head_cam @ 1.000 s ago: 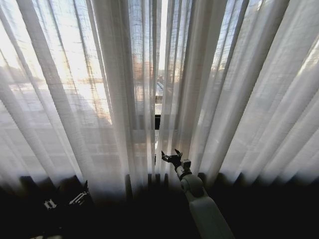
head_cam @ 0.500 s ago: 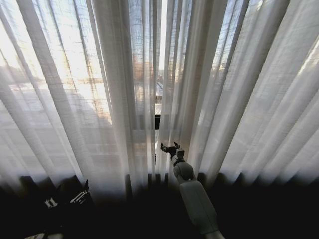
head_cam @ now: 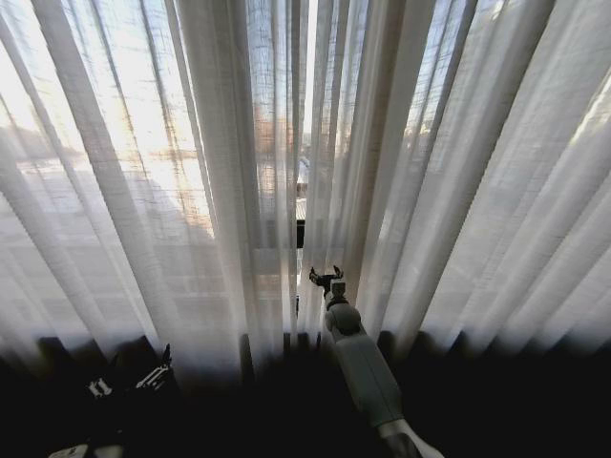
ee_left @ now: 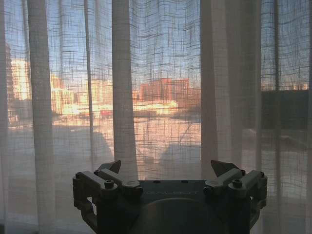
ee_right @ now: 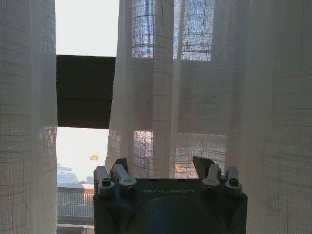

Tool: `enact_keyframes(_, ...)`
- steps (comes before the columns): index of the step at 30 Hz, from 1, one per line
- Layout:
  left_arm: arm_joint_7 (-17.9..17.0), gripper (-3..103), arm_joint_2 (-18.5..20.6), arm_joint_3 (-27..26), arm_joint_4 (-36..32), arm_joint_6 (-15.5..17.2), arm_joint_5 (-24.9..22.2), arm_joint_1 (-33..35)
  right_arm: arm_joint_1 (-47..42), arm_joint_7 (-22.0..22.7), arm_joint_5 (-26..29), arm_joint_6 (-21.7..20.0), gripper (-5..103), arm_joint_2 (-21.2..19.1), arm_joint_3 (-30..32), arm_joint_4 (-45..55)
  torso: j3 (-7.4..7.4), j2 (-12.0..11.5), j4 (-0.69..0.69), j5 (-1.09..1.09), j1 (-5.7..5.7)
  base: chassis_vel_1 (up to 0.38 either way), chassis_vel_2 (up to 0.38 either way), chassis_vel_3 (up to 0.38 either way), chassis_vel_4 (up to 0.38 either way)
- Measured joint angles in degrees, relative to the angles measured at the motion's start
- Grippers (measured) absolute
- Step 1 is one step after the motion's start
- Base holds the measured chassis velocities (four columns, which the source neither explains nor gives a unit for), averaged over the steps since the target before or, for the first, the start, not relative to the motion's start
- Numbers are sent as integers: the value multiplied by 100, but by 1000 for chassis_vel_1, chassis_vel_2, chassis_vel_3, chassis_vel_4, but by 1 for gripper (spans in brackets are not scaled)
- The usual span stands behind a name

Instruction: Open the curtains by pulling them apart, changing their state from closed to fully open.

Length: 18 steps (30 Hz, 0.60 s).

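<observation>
Where the two sheer white curtains [head_cam: 191,172] meet near the middle of the window, a narrow slit of bare glass shows between their edges, crossed by a black window frame bar [ee_right: 85,91]. Both panels hang in soft vertical pleats across the whole window, with sunlit buildings [ee_left: 163,90] glowing through the weave. Below the hems the room is in deep shadow, and the floor cannot be made out.

Reaching up from the lower centre, the right gripper [head_cam: 326,278] is held at the slit, just in front of the right panel's inner edge; its fingers [ee_right: 119,165] stand apart with fabric just beyond them, not clamped on it. Low at the left, in the shadow, the left gripper [head_cam: 129,380] faces the left panel, fingers [ee_left: 222,167] apart and holding nothing.
</observation>
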Motion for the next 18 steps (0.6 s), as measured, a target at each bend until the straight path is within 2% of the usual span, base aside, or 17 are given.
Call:
enact_keyframes(3, 1, 100, 1, -13, 11, -13, -5, -12, -13, -1, 3, 41, 59, -2, -4, -27, 0, 1, 0, 0, 0, 0, 0, 0, 0)
enact_keyframes(4, 1, 100, 1, -13, 11, -13, -5, -12, -13, -1, 3, 41, 59, -2, -4, -27, 0, 1, 0, 0, 0, 0, 0, 0, 0)
enact_keyframes(6, 2, 100, 2, -19, 13, -29, -8, -19, -16, -7, 5, 65, 47, -3, -4, -51, 0, 0, 0, 0, 0, 0, 0, 0, 0)
enact_keyframes(7, 2, 100, 2, -19, 13, -29, -8, -19, -16, -7, 5, 65, 47, -3, -4, -51, 0, 0, 0, 0, 0, 0, 0, 0, 0)
enact_keyframes(8, 2, 100, 2, -20, 13, -34, -9, -19, -14, -20, 5, 66, 42, -4, 5, -65, 0, 0, 0, 0, 0, 0, 0, 0, 0)
enact_keyframes(11, 2, 100, 2, -25, 8, -42, -13, -19, 7, -40, 5, 69, 37, -6, 34, -92, 0, 0, 0, 0, 0, 0, 0, 0, 0)
enact_keyframes(14, 3, 100, 2, -26, -5, -53, -19, -17, 41, -53, 4, 83, 20, -8, 66, -120, 0, 0, 0, 0, 0, 0, 0, 0, 0)
enact_keyframes(15, 3, 100, 2, -26, -5, -53, -19, -17, 41, -53, 4, 83, 20, -8, 66, -120, 0, 0, 0, 0, 0, 0, 0, 0, 0)
enact_keyframes(18, 3, 100, 2, -14, -10, -55, -20, -17, 46, -56, 4, 91, 4, -9, 73, -126, 0, 0, 0, 0, 0, 0, 0, 0, 0)
